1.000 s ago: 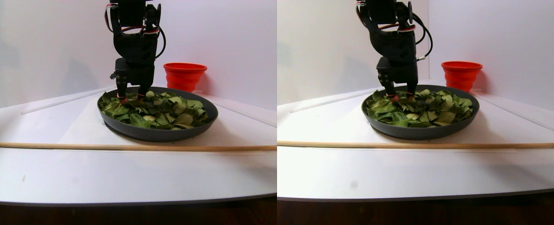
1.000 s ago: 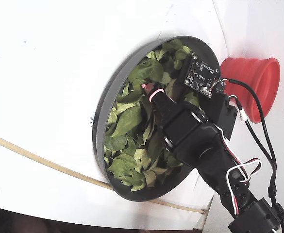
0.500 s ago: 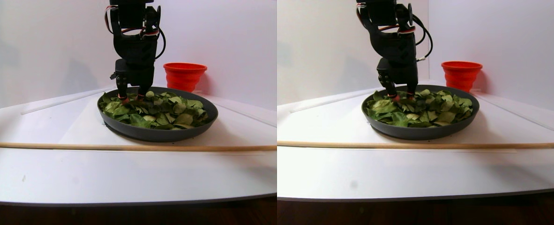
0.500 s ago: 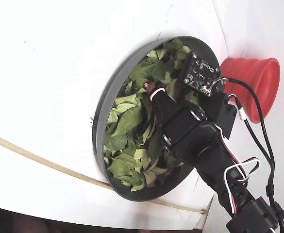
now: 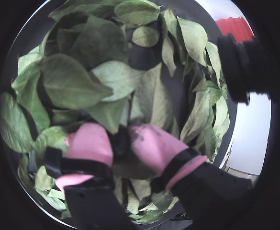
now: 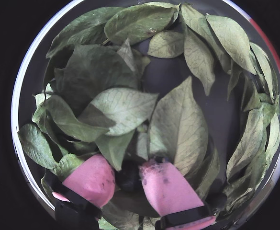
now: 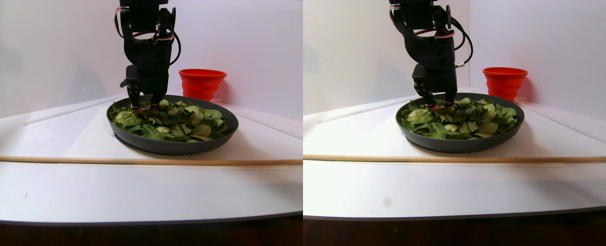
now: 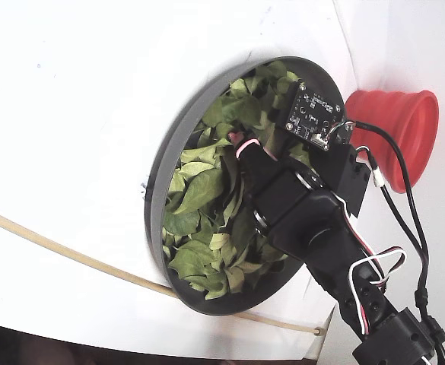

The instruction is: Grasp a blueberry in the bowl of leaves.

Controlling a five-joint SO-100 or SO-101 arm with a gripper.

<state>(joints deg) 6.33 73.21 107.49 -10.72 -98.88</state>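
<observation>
The pink-tipped fingers (image 6: pixel 130 178) are down among the leaves (image 6: pixel 125 108) in the bowl (image 6: pixel 20 96). A dark blueberry (image 6: pixel 128 176) sits clamped between them, touching both tips.

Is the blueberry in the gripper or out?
In. A wrist view shows the dark blueberry sitting between the gripper's pink fingertips, down among the leaves. Whether they squeeze it: cannot tell.
</observation>
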